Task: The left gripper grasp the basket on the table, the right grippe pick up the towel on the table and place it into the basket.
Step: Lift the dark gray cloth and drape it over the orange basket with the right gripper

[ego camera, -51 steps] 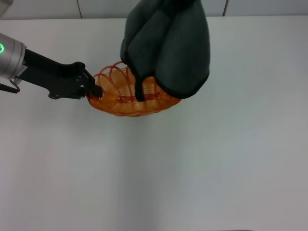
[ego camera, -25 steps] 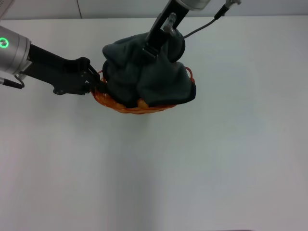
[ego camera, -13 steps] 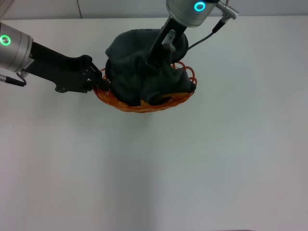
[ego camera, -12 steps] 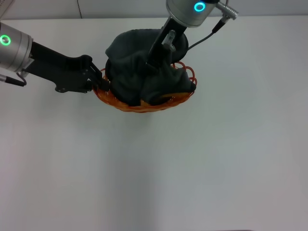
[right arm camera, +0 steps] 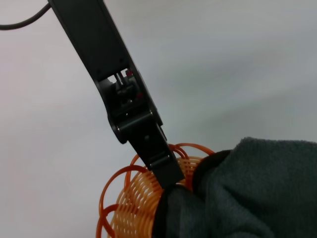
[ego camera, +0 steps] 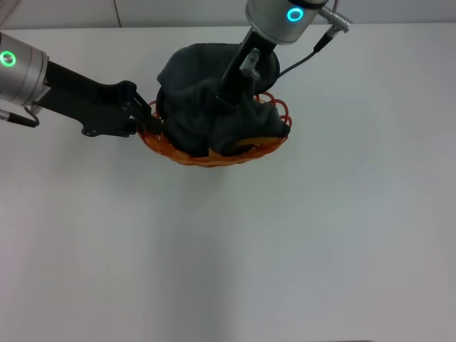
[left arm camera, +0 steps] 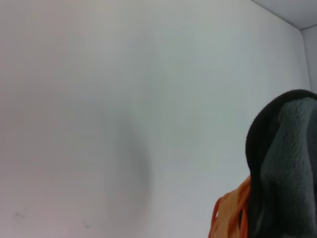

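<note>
- From the head camera I see the left gripper (ego camera: 146, 122) reaching in from nine o'clock, a black claw on a silver-grey arm with a green ring glowing near the frame's edge. Its jaws are clamped on the basket's rim at the nine o'clock side.
- In the right wrist picture the same claw (right arm camera: 166, 171) shows closer, its tip pinched on the looped orange wire just where the cloth begins.
- The basket (ego camera: 214, 155) sits at about twelve o'clock from the table's middle, a shallow oval of orange wire weave with open scalloped loops along its rim. Only its front wall and a few loops at the three o'clock end show past the cloth.
- The towel (ego camera: 206, 114) lies heaped in the basket, a dark grey fleecy cloth, rumpled into thick folds, with a darker stitched edge. It rises above the rim and laps over it at the three o'clock end.
- The right gripper (ego camera: 229, 91) comes down from twelve o'clock, slim and black under a cyan ring, with a thin cable trailing off. Its tip is sunk in the folds; I cannot tell whether the jaws are parted or pinched.
- The table (ego camera: 299, 242) is plain matte white.
</note>
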{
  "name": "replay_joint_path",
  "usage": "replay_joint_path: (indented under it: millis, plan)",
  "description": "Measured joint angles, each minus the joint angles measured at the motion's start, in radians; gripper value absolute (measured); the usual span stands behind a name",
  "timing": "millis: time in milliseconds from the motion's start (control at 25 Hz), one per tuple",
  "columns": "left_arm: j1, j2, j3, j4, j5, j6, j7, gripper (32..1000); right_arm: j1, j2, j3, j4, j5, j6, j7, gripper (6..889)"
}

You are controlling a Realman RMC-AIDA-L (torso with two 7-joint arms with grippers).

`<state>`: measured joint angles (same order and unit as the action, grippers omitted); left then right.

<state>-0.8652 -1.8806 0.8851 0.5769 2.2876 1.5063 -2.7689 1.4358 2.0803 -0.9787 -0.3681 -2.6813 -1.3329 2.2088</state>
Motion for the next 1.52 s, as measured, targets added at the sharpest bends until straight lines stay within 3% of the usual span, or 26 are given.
replay_joint_path:
  millis: [1120, 1320, 1520]
  plan:
    - [0.0, -0.0015, 0.0, -0.002, 0.003, 0.0, 0.003, 109, 0.003, 0.0, -0.002, 0.0, 0.0, 0.002, -0.008, 46]
    - [0.0, -0.0015, 0.0, -0.002, 0.003, 0.0, 0.002, 109, 0.004, 0.0, -0.006, 0.0, 0.025, -0.002, -0.036, 243]
    - [0.0, -0.0015, 0.0, -0.002, 0.003, 0.0, 0.004, 109, 0.005, 0.0, -0.015, -0.001, 0.049, -0.002, -0.043, 350]
